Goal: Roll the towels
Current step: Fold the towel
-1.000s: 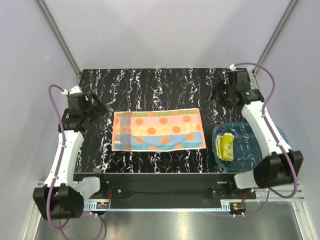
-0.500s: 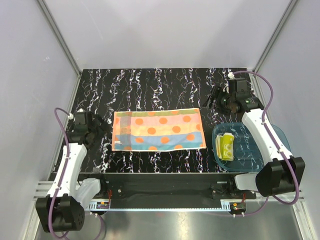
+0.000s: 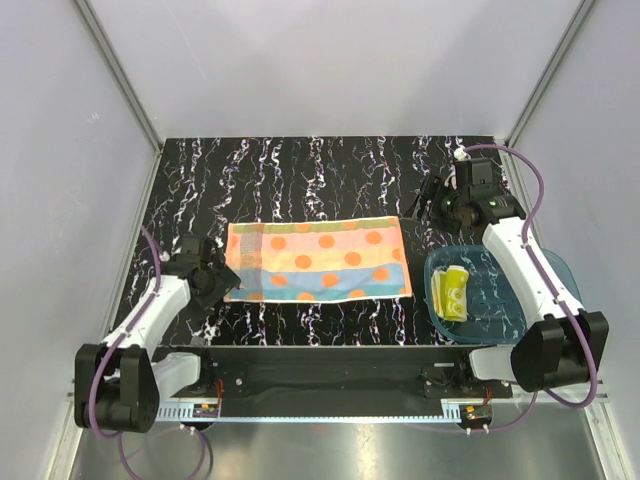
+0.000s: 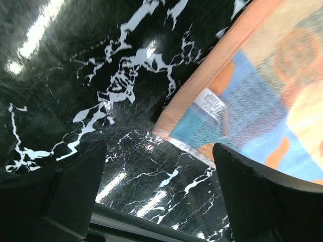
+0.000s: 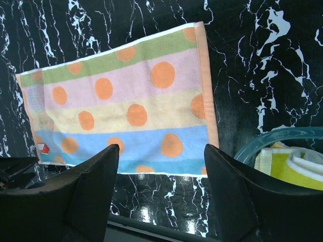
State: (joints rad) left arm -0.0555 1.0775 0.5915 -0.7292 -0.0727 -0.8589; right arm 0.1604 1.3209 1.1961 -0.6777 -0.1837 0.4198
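Observation:
A pastel striped towel with orange dots lies flat in the middle of the table. Its near-left corner, with a small white label, fills the upper right of the left wrist view. My left gripper hovers at that corner, open, with the towel's corner showing between its fingers. A rolled yellow towel rests in the blue tray. My right gripper hangs open beyond the striped towel's far-right corner. In the right wrist view its fingers frame the striped towel from above, apart from it.
The black marbled table is enclosed by grey walls on three sides. The translucent blue tray stands at the near right, close to the striped towel's right edge. The table's near edge runs just behind the left gripper.
My left arm has swung from the far left toward the near edge and rightward, arriving at the striped towel's near-left corner. The right gripper has shifted only slightly. Neither towel has moved.

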